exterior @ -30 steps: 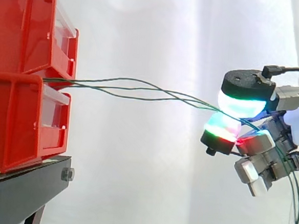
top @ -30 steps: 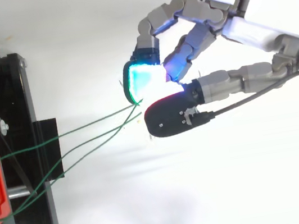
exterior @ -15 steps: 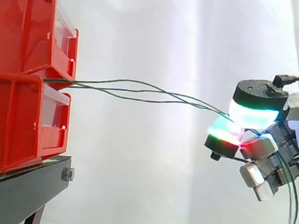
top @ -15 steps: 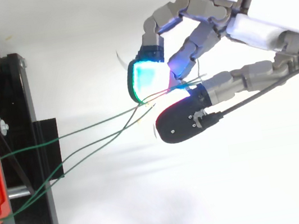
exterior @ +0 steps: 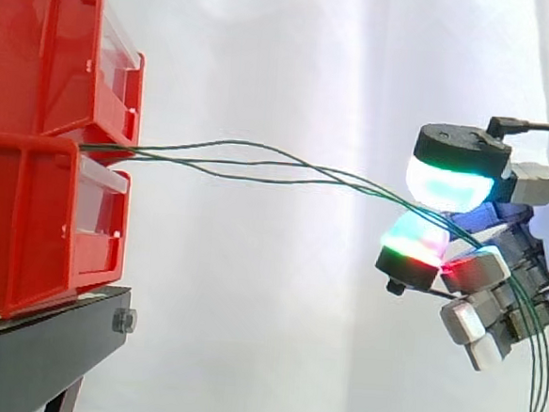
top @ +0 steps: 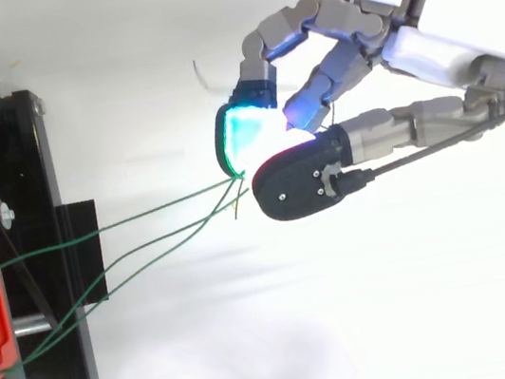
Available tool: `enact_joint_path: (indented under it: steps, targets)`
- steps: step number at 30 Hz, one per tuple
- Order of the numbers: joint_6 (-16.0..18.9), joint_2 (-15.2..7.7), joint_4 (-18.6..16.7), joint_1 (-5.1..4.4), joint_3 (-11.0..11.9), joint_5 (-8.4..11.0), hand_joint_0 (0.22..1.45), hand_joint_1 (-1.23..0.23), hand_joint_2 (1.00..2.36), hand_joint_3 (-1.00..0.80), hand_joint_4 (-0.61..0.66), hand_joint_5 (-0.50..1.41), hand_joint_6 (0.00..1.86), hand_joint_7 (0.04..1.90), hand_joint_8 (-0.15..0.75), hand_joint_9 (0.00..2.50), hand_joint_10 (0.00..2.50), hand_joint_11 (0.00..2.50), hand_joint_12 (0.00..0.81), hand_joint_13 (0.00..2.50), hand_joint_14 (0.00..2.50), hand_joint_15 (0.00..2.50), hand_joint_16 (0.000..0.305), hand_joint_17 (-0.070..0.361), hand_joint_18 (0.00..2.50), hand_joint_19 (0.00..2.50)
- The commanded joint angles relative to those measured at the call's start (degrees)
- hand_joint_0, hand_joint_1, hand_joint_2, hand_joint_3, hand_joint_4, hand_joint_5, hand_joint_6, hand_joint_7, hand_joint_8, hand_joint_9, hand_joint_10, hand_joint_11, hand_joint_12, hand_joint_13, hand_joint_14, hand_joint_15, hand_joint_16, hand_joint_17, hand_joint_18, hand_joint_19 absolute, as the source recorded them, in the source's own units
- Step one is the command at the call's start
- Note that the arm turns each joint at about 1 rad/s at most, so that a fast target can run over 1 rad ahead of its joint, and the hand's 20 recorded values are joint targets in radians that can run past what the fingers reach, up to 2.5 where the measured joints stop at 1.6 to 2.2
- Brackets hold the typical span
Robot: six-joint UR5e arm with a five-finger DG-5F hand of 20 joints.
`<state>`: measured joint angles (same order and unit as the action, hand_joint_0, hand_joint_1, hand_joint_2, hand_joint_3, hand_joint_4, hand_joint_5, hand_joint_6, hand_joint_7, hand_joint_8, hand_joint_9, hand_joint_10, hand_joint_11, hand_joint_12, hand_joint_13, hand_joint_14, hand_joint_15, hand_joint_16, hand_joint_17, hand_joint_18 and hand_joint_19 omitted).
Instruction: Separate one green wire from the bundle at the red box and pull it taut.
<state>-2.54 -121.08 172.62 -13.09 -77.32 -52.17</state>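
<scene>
Roughly level but slack, three green wires (exterior: 351,182) run lengthwise from between the stacked red bins (exterior: 39,67) to the hand (top: 421,38), converging at the side view's right. Its curled, glowing pads (exterior: 448,183) appear to pinch the whole bundle, not one strand. A tautening pull would likely lead straight away from the bins.

Robotics lab, bench-test setup. A plain white curtain (exterior: 246,336) closes off the whole background. Two red bins (exterior: 29,217) are stacked on a bolted black stand (exterior: 38,359), reaching almost to its right edge in the side view.
</scene>
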Motion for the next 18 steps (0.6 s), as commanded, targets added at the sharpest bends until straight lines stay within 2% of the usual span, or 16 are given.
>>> enact_joint_path:
  steps: [1, 11, 16, 18]
  targets:
    - [0.17, 0.05, 0.08, -0.01, 0.07, -0.04, 0.56, -0.64, 1.01, -0.41, 0.11, -0.17, 0.86, 1.05, 0.271, 1.16, 0.02, 1.27, 0.393, 0.92, 0.03, 0.82, 0.055, 0.123, 0.69, 0.78]
    - [0.25, 0.05, 0.26, 0.08, 0.07, 0.05, 0.6, -0.69, 1.02, -0.2, 0.11, -0.17, 0.87, 1.1, 0.267, 1.17, 0.02, 1.28, 0.389, 0.91, 0.03, 0.82, 0.054, 0.121, 0.69, 0.78]
    - [0.25, 0.05, 0.26, 0.08, 0.07, 0.05, 0.62, -0.74, 1.02, -0.2, 0.11, -0.18, 0.88, 1.06, 0.266, 1.16, 0.02, 1.28, 0.387, 0.92, 0.03, 0.82, 0.054, 0.121, 0.69, 0.77]
    - [0.25, 0.05, 0.26, 0.08, -0.02, 0.05, 0.63, -0.76, 1.02, -0.26, 0.12, -0.18, 0.89, 1.04, 0.263, 1.15, 0.02, 1.27, 0.382, 0.91, 0.03, 0.82, 0.054, 0.121, 0.69, 0.77]
